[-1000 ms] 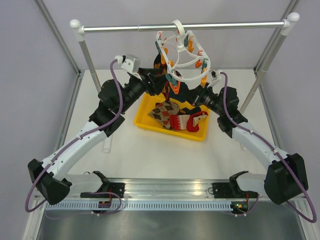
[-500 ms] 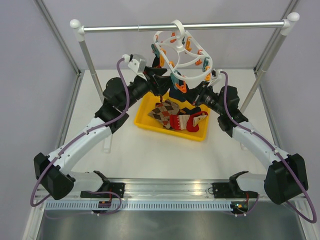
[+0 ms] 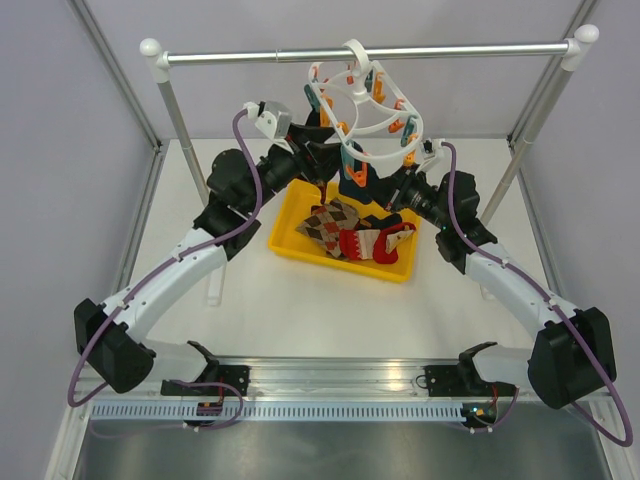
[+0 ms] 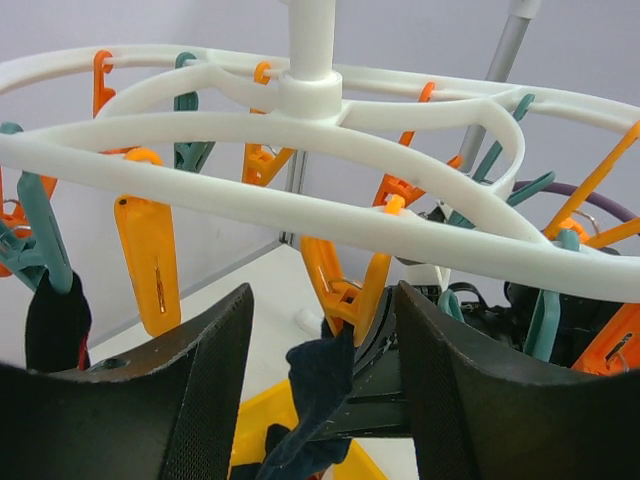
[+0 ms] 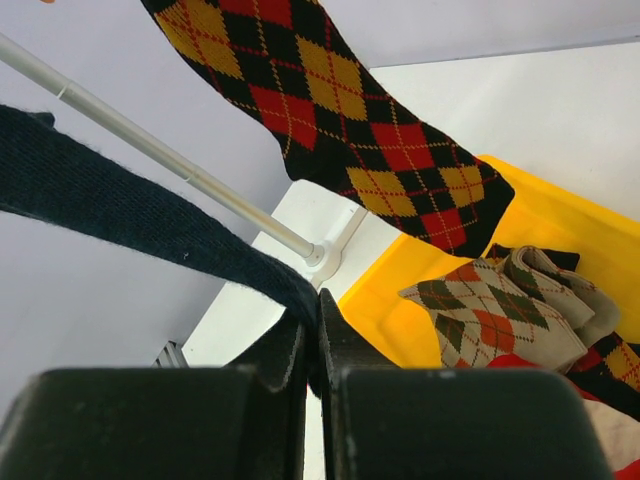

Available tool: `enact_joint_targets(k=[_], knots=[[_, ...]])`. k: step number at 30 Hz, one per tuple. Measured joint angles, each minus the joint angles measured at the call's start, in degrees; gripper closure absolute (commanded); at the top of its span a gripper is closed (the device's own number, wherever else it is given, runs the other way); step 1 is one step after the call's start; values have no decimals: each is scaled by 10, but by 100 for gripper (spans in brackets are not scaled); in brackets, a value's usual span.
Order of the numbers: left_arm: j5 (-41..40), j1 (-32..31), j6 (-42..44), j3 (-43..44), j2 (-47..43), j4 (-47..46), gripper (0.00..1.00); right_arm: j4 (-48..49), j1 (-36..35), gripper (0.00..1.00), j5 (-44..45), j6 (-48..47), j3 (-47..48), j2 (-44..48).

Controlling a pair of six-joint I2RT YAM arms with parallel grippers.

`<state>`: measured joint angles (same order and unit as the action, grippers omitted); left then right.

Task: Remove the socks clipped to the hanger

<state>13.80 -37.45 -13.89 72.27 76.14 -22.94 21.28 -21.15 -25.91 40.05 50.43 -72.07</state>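
Observation:
The white oval hanger [image 3: 362,108] with orange and teal pegs hangs by its hook from the silver rail; it fills the left wrist view [image 4: 300,130]. An orange peg [image 4: 345,290] clips a dark navy sock [image 4: 322,372]. My left gripper [image 4: 320,335] is open, its jaws on either side of that peg and sock; from above it [image 3: 322,158] sits under the hanger's left side. My right gripper [image 5: 318,305] is shut on the navy sock [image 5: 150,215], below the hanger's right side [image 3: 388,192]. A red, yellow and black argyle sock [image 5: 340,110] hangs beside it.
A yellow bin [image 3: 290,215] under the hanger holds several loose argyle and red socks [image 3: 350,232], which also show in the right wrist view [image 5: 500,310]. The silver rail [image 3: 250,55] spans two upright posts at the back. Grey walls close in both sides.
My left arm has risen and moved right, up to the hanger's pegs. The hanger has swung and levelled out. My right arm has hardly moved.

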Motion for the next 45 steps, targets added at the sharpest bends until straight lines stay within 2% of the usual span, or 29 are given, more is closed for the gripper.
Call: enact_joint_targets(k=[11, 23, 29, 39, 45], knots=[[3, 0, -13, 12, 4, -24, 38, -9, 0, 96, -2, 0, 0, 0], [3, 0, -36, 13, 15, -43, 47, -13, 0, 96, -2, 0, 0, 0], [6, 1, -51, 13, 15, -48, 60, -16, 0, 96, -2, 0, 0, 2], [18, 1, -70, 13, 15, -57, 92, -21, 1, 96, -1, -1, 1, 5], [17, 1, -73, 13, 15, -57, 97, -38, 2, 96, 10, -13, 4, 5]])
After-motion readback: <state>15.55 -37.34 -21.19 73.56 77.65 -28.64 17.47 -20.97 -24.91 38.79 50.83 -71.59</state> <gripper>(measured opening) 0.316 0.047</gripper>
